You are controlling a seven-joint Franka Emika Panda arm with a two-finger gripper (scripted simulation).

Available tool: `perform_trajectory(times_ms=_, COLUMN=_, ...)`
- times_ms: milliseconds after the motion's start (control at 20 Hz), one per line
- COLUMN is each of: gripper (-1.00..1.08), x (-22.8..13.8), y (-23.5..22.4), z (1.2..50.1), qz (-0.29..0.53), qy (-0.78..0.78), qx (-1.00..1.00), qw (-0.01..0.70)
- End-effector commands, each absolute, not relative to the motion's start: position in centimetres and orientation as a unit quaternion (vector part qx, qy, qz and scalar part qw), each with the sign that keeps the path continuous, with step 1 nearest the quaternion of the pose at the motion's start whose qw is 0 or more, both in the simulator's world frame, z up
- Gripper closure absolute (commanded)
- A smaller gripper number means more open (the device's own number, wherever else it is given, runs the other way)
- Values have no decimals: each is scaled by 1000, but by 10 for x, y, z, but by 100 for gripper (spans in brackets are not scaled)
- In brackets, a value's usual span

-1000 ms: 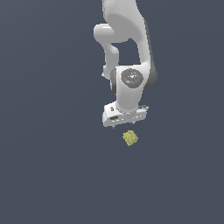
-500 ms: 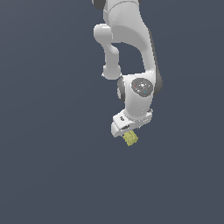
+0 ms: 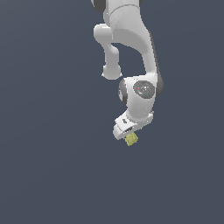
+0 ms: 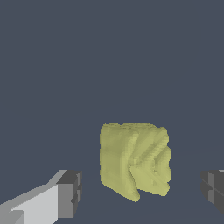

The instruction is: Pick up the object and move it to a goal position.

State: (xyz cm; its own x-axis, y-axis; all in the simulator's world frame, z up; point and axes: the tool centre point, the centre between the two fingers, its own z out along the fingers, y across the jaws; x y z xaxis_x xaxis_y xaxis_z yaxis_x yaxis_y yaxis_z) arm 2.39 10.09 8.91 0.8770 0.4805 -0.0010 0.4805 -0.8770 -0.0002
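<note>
My white gripper straddles the small bumpy yellow-green cube; fingers spread, clear of it.

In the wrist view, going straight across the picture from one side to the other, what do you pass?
One end effector finger → gap → the yellow-green object → gap → the other finger. Neither finger touches the object.

Yellow-green lump on dark floor
</note>
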Motion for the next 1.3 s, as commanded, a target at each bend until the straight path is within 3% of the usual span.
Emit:
perform_trajectory(times_ms=0, gripper=-92, x=24, y=101, z=84, qz=-1, qy=248, qx=969, qw=0)
perform_trajectory(times_ms=650, gripper=-92, x=24, y=101, z=40, qz=0, qy=251, qx=968, qw=0)
perform_trajectory(times_ms=700, gripper=108, x=24, y=101, z=40, qz=0, qy=251, qx=968, qw=0)
perform_trajectory(times_ms=1250, gripper=108, x=25, y=102, z=40, qz=0, qy=251, qx=968, qw=0)
